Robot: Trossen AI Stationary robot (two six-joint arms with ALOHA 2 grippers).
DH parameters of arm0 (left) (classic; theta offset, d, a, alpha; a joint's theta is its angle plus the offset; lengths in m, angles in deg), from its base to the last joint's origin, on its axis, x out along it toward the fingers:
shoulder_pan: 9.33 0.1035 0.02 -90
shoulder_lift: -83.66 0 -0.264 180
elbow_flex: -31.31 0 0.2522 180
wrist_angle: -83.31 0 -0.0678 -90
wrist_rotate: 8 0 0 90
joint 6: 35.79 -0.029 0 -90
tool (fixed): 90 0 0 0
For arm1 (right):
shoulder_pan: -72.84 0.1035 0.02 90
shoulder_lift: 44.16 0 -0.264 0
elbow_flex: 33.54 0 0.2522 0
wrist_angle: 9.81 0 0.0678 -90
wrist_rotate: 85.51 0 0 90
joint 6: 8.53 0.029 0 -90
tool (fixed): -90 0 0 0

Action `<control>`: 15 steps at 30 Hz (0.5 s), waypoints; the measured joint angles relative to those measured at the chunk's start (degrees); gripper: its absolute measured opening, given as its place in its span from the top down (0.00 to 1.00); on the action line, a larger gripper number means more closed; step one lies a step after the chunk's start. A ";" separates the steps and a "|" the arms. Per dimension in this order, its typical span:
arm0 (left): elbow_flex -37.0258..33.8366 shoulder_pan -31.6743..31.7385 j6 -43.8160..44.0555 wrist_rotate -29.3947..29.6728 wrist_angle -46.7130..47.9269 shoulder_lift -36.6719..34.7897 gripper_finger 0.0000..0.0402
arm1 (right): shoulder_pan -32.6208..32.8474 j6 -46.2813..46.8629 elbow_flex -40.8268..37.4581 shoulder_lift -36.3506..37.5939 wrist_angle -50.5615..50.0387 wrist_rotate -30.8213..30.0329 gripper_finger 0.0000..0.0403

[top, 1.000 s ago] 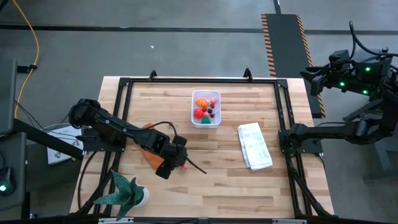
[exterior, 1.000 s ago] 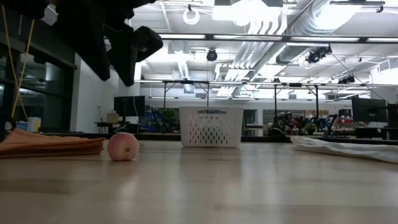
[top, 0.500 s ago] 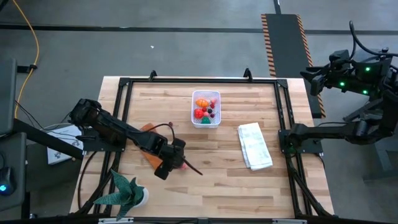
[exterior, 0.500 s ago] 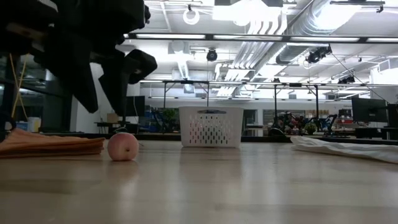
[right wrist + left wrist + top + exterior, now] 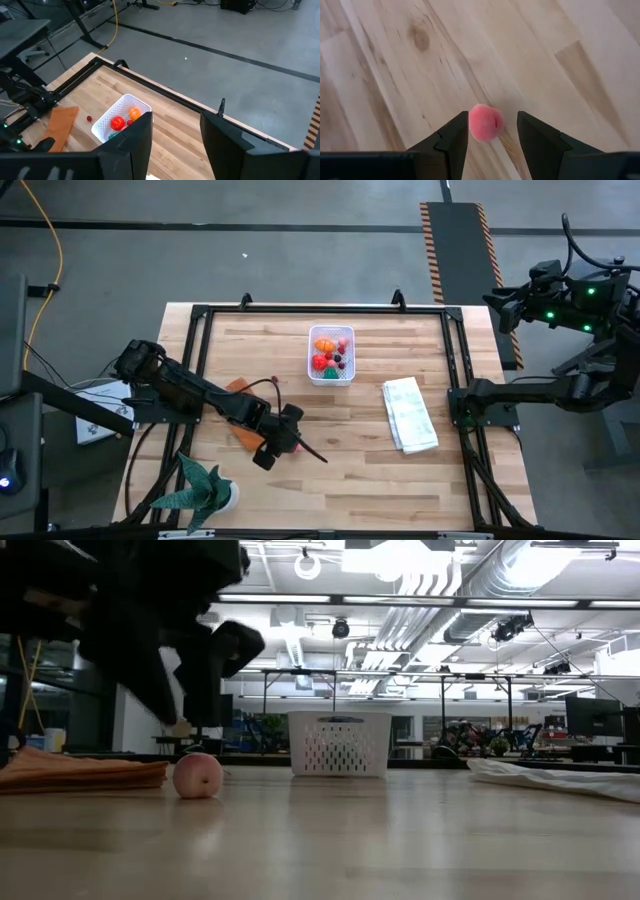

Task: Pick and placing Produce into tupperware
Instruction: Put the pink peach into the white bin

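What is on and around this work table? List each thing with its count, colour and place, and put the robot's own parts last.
Tupperware: one, white, far middle of the table, holding produce.
Produce in the tub: several pieces, orange, red, green and dark; exact count unclear.
Pink ball: one, pink, on bare wood in the near-left part of the table, below the left gripper's fingertips, not gripped.
Folded cloth: one, white, right side of the table.
Flat mat: one, orange-brown, left side, partly under the left arm.
Spiky plant: one, green, near-left corner.
Table: one, light wood with a black frame.
Left gripper: one, dark, open, poised over the pink ball.
Right gripper: one, dark, open, raised off the table's right side.
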State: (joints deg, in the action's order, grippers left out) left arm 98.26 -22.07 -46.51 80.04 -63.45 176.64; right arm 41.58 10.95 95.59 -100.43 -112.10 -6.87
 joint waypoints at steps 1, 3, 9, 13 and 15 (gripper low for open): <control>-0.04 0.02 0.02 -0.02 0.33 0.37 0.61 | 0.02 0.00 0.00 -0.02 0.00 0.00 0.61; -0.10 0.03 0.38 -0.81 0.12 1.11 0.61 | 0.00 0.21 0.00 -0.02 -0.02 0.02 0.61; 0.00 0.03 0.80 -1.52 -1.28 3.13 0.52 | 0.02 1.14 -0.02 -0.02 -0.13 0.70 0.61; 0.00 0.03 1.53 -0.07 -1.70 3.09 0.42 | 0.02 1.26 -0.02 -0.02 -0.34 0.76 0.61; 0.00 0.05 1.53 0.53 -1.75 3.09 0.36 | 0.02 1.49 -0.02 -0.02 -0.43 0.72 0.61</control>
State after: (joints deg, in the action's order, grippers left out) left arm 98.26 -22.02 -44.98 80.57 -65.20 179.73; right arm 41.60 12.44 95.57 -100.45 -112.53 -6.15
